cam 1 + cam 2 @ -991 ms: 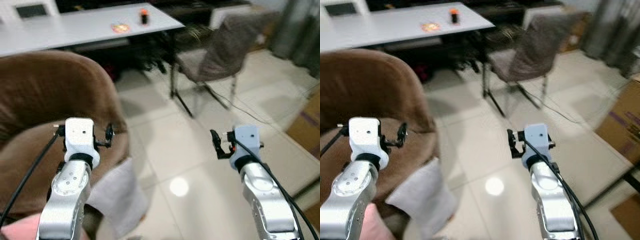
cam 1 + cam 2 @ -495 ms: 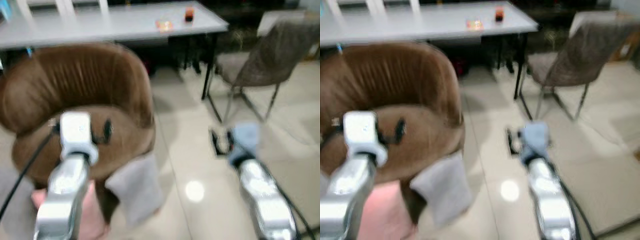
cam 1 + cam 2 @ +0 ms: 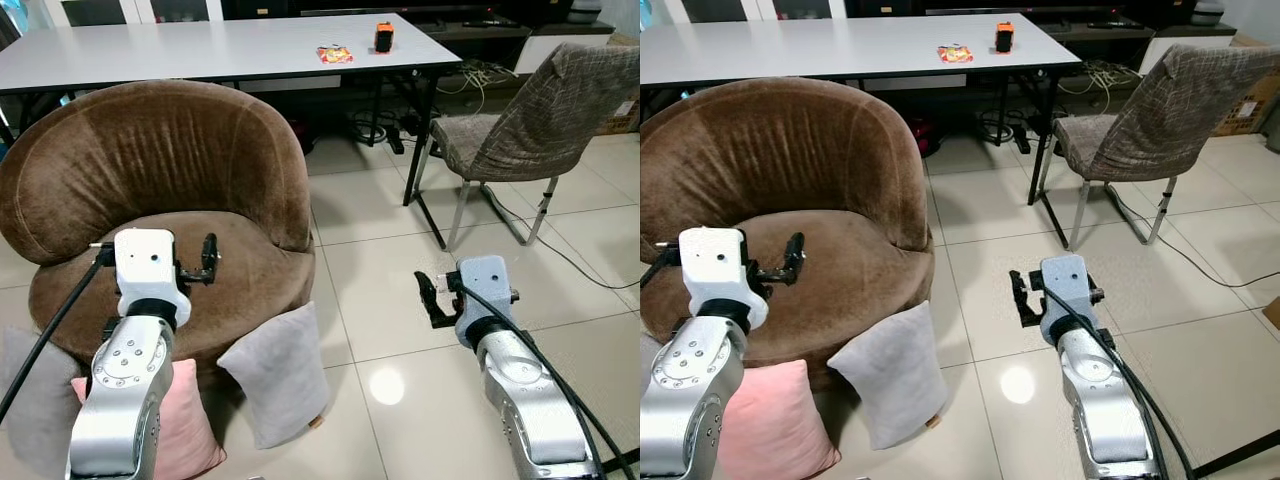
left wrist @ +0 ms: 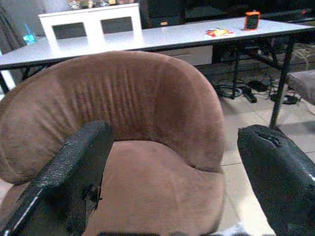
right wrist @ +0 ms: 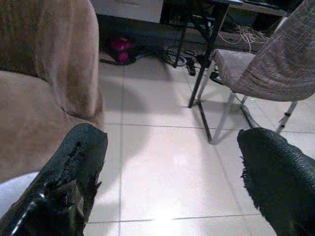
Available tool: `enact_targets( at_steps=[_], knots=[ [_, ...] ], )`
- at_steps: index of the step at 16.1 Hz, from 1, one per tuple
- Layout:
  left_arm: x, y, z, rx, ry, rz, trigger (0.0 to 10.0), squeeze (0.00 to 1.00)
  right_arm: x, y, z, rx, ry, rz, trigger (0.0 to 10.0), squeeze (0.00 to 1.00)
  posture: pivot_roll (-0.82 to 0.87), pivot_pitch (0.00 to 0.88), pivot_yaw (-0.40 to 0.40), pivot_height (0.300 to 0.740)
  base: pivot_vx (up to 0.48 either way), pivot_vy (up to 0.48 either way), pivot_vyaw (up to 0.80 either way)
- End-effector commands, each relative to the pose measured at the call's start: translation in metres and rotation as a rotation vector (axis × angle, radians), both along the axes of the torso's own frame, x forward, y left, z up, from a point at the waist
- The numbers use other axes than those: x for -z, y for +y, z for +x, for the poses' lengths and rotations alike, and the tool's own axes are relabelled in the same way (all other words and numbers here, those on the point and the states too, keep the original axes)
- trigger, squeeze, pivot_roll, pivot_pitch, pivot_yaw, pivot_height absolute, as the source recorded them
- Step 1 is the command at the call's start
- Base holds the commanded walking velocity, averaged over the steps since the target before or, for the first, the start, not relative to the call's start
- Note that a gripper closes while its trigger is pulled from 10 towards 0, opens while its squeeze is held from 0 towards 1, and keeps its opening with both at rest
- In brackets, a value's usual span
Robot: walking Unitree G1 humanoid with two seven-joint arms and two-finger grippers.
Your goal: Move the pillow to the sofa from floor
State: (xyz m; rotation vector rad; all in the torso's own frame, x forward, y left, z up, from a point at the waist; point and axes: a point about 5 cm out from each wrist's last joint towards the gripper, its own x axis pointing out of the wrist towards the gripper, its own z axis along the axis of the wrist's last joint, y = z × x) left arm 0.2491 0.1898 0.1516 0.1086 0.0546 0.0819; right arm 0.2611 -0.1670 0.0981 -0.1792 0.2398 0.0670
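Grey pillow upright, leaning on sofa, left claw, right claw both released

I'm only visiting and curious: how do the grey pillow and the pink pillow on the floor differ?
The grey pillow is pale grey; the pink pillow is salmon pink. The grey pillow stands on edge, leaning against the front of the brown sofa, in full view; the pink pillow sits farther to the robot's left, partly hidden behind the left arm. Both rest on the tiled floor, neither held by a gripper.
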Motion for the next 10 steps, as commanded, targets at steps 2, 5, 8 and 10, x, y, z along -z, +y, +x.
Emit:
enact_targets(
  at_steps=[2,5,8,10],
  knots=[
    [-0.001,-0.002,0.001,0.015,-0.006,0.012,10.0,0.0,-0.009,0.003,0.005,-0.023,-0.042,-0.023,10.0,0.0,-0.12,0.0,0.011,0.74,0.294,0.0,0.0],
    [-0.004,-0.004,0.002,0.033,-0.033,-0.005,10.0,0.0,-0.008,0.003,0.006,-0.017,-0.044,-0.038,10.0,0.0,-0.12,0.0,0.016,0.74,0.298,0.0,0.8],
    [-0.006,-0.003,0.005,0.033,-0.037,-0.005,10.0,0.0,-0.007,-0.005,0.009,0.037,-0.048,-0.115,10.0,0.0,-0.12,0.0,0.026,0.74,0.296,0.0,0.53],
    [-0.006,-0.003,0.006,0.034,-0.035,-0.003,10.0,0.0,-0.009,-0.009,0.012,0.089,-0.047,-0.068,10.0,0.0,-0.11,0.0,0.026,0.74,0.298,0.0,0.0]
  ],
)
